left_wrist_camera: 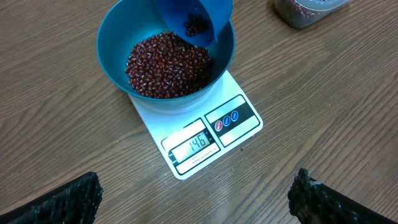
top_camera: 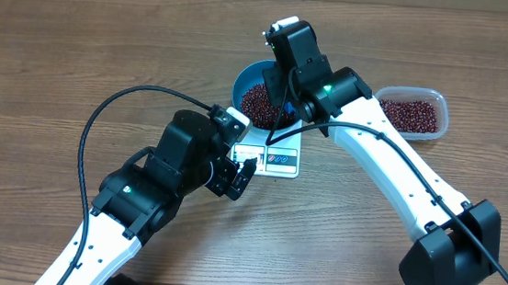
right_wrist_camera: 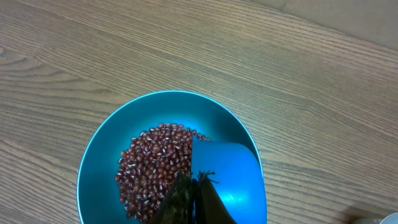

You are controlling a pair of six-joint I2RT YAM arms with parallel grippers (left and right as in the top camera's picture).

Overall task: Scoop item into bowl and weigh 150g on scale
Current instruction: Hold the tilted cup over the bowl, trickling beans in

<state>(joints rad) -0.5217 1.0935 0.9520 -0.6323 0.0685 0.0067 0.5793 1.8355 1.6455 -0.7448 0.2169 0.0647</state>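
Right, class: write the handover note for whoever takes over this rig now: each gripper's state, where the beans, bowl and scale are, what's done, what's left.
Left gripper: open, empty, hovering in front of the scale.
Right gripper: shut on the blue scoop, which tilts over the blue bowl with a few beans inside it.
The bowl sits on the scale, holding a pile of red-brown beans; a clear tub of more beans stands apart, to the right.
Done: most beans are in; the display appears to read 146.
Left: probably trickle in a few more beans to reach 150 g.
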